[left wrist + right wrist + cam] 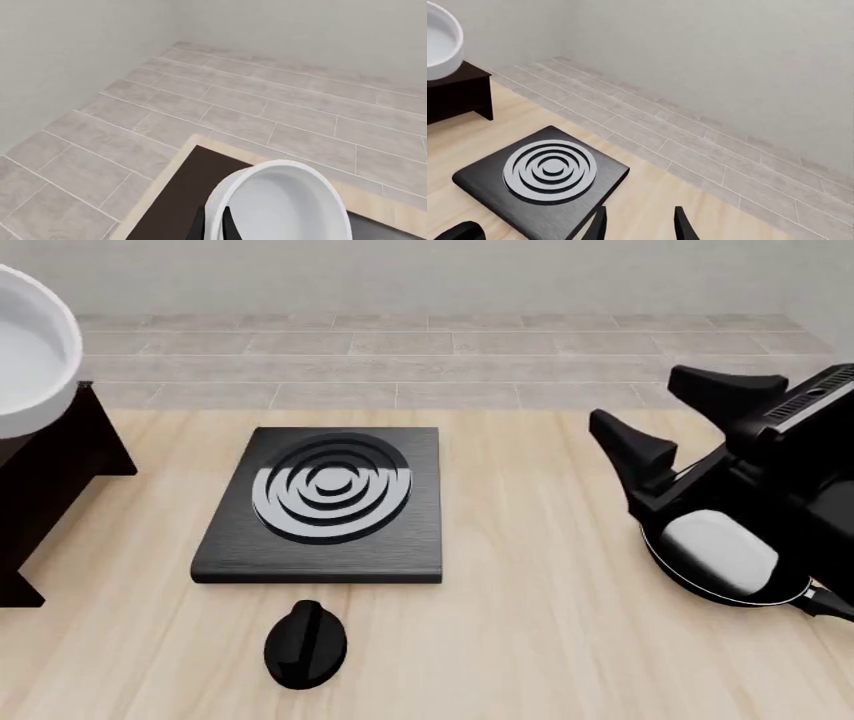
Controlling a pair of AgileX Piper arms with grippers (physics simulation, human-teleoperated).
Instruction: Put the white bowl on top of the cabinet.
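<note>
The white bowl is at the far left, at the flat top of the dark brown cabinet; I cannot tell whether it rests on it. In the left wrist view my left gripper is shut on the rim of the bowl, one finger outside and one inside, over the cabinet top. The left gripper is out of frame in the front view. My right gripper is open and empty at the right, far from the bowl. The right wrist view shows it, the bowl and the cabinet.
A flat black stove plate with grey rings lies mid-table, also in the right wrist view. A black knob lies in front of it. A black frying pan sits under the right arm. Tiled floor and wall lie beyond the table.
</note>
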